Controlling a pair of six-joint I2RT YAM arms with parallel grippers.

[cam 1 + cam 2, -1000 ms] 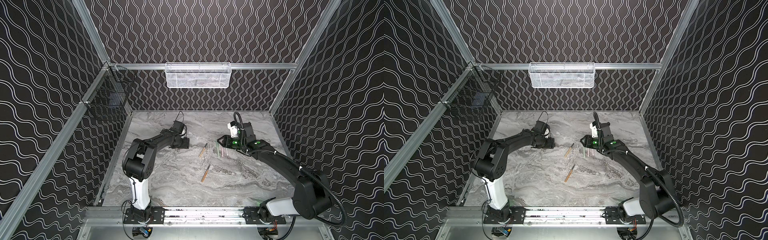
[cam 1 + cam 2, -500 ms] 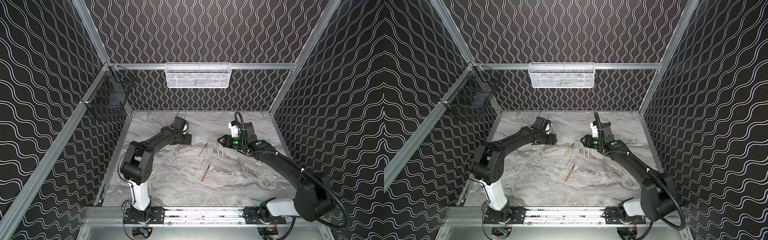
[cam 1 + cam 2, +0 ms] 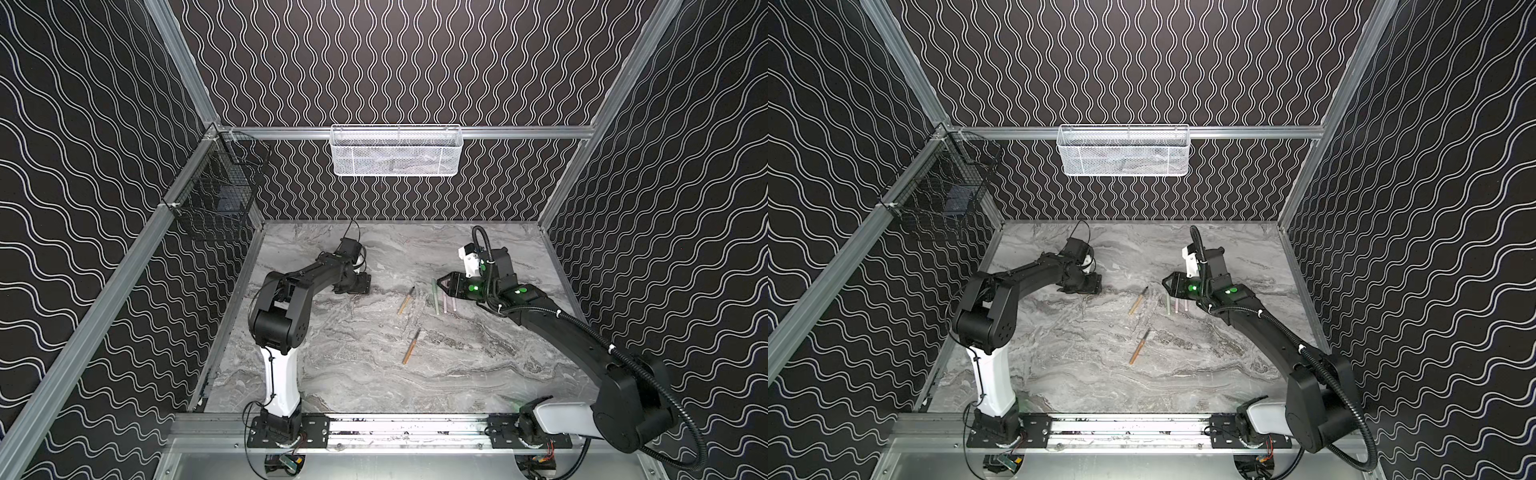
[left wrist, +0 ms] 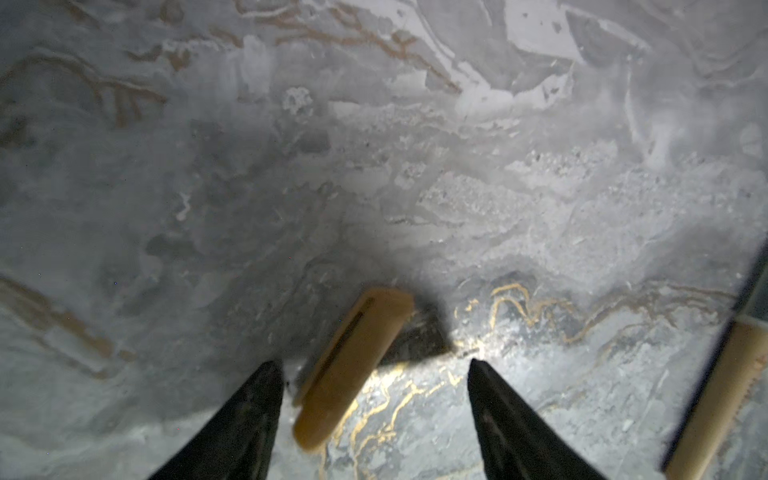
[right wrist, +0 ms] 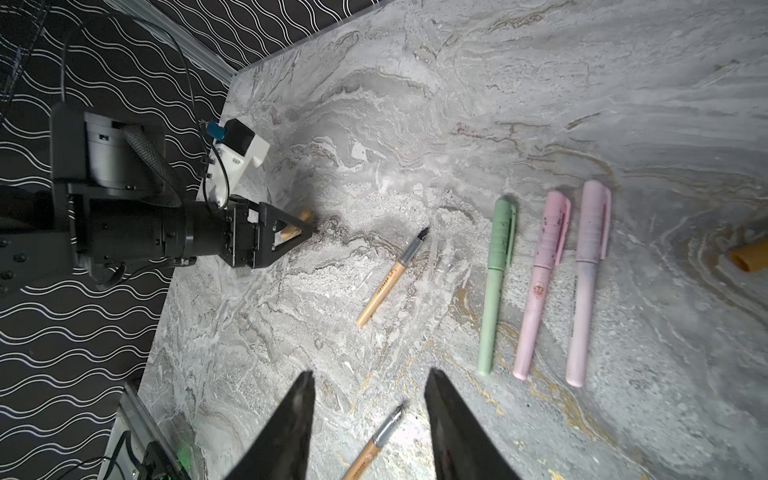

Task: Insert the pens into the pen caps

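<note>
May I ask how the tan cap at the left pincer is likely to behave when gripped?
The cap looks a short rigid tube: probably stiff and light. Its round body may roll if nudged, though its side clip could check that. It lies skewed inside the open left pincer, so closing may turn it.

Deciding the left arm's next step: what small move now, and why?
Probably close the left tool on the tan-orange cap. Its jaws stand open, and the cap lies unheld on the table between them, nearer one side. An uncapped tan-orange pen waits close by for it.
</note>
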